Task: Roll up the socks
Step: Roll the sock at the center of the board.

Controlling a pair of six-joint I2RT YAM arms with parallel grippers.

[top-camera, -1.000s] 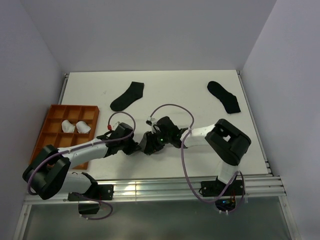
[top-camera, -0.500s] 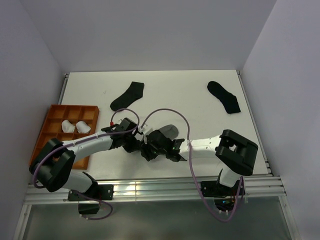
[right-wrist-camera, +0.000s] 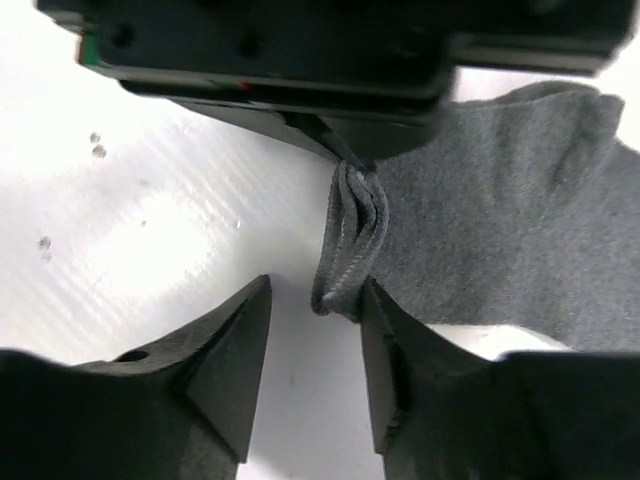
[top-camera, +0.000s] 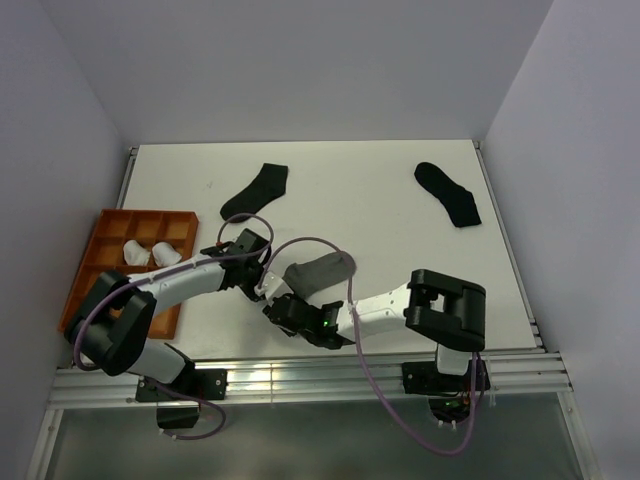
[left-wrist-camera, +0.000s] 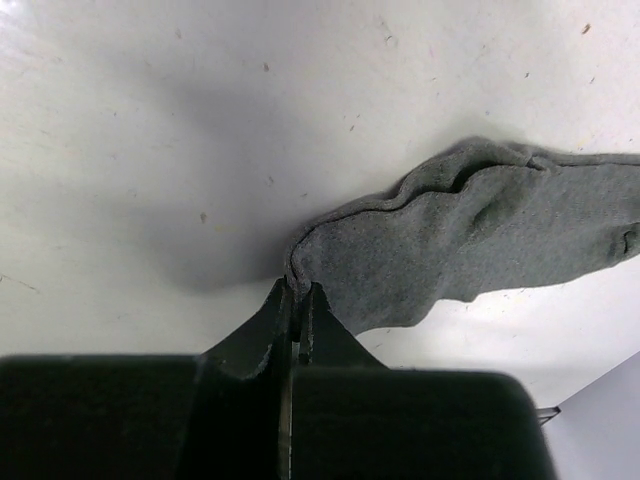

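Across the white table point(top-camera: 400, 200), the action sits where the two grippers meet near the front edge. Out past the left gripper's point(left-wrist-camera: 297, 295) outer side lies the orange tray point(top-camera: 100, 225), holding two white rolled bundles point(top-camera: 150, 253). Two black socks point(top-camera: 255, 192) lie flat well beyond both tools. The grey sock point(top-camera: 322, 270) stretches away from the left gripper's tips, which are clamped on the very edge of its cuff. Facing them, the right gripper point(right-wrist-camera: 318, 290) stands with jaws parted, one on each side of the doubled hem, the hem leaning against one jaw.

My worry is that thin pinch: if the right gripper closes and tugs, the cuff may slide out of the left one. It could also catch only one layer, giving a crooked roll. The fingertips are so near each other that they might knock together.

From above, the arms cover the cuff. I cannot tell whether both layers are held, and the toe is cut off in the close views.
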